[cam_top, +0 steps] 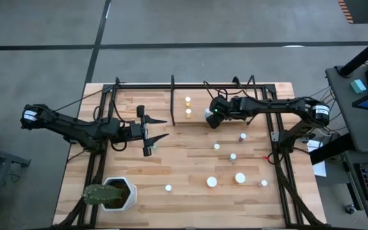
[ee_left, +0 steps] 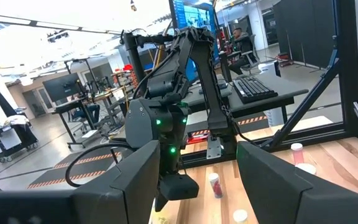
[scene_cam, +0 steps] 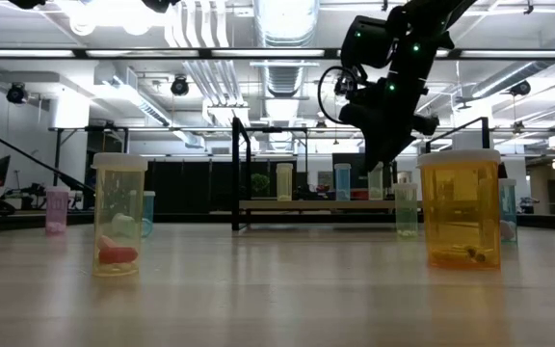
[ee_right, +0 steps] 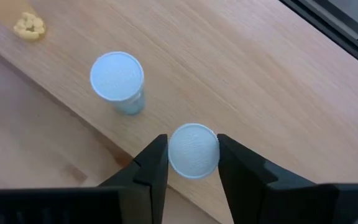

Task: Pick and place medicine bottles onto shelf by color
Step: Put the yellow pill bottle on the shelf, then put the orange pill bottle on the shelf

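My right gripper [cam_top: 212, 117] is shut on a small bottle with a pale cap [ee_right: 193, 151], at the light-wood shelf [cam_top: 197, 96] on the table's far side. In the low view this bottle [scene_cam: 376, 183] shows below the gripper at shelf height. A teal bottle [ee_right: 117, 78] stands beside it on the shelf board [ee_right: 260, 81], and two capped bottles [cam_top: 188, 107] show there from above. Several more bottles stand on the tabletop, such as one at the right [cam_top: 240, 178]. My left gripper [cam_top: 151, 130] is open and empty over the table, left of centre. My right gripper pinches the bottle between its two fingers, at the sides of its round cap [ee_right: 174, 155]. The fingers come from above, pointing down. The bottle is upright. I cannot tell whether its base rests on the shelf board or hangs just above it.
A white hexagonal plant pot [cam_top: 117, 193] stands at the near left. Black frame bars [cam_top: 280, 140] run along both sides of the table. A yellow bottle [scene_cam: 117, 214] and an orange bottle [scene_cam: 459, 207] stand close to the low camera. A small yellow heap of pills lies in a see-through bottle on the shelf.
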Tool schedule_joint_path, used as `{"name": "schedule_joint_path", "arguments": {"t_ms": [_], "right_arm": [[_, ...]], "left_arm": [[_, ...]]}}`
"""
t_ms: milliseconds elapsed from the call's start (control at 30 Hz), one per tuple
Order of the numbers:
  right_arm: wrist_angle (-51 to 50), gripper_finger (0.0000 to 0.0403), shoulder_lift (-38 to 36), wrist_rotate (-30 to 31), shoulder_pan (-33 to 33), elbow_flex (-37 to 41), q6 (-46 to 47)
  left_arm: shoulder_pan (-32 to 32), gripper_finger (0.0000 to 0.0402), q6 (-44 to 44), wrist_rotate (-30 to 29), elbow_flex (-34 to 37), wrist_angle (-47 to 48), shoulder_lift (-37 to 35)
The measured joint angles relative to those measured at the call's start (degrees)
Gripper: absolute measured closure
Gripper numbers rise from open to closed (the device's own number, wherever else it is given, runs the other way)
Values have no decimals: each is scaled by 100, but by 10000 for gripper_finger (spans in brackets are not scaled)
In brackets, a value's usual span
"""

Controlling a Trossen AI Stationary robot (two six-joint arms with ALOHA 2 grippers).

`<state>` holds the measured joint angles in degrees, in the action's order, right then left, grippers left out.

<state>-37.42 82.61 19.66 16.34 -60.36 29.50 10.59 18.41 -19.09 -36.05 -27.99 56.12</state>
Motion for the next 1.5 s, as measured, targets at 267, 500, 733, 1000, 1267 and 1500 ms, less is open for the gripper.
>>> {"name": "schedule_joint_path", "arguments": {"t_ms": [267,500,733,1000,1267,1500], "right_arm": [[-1,236,0,143,-4,0,13],[-98,216,-57,139,-5,-59,-8],[-665,216,-485,128,-333,-584,-39],[-723,226,-1122,-189,-1746,-682,-386],[-187,237,-1204,-55,-3463,-274,-511],[1394,217,-1092,164,-4281,364,-553]], "left_arm": [[0,203,0,-1,2,0,0],[0,203,0,-1,4,0,0],[0,203,-157,2,4,2,0],[9,203,-610,57,4,-2,0],[140,203,-1213,488,9,-128,99],[461,203,-1216,584,8,-817,391]]}}
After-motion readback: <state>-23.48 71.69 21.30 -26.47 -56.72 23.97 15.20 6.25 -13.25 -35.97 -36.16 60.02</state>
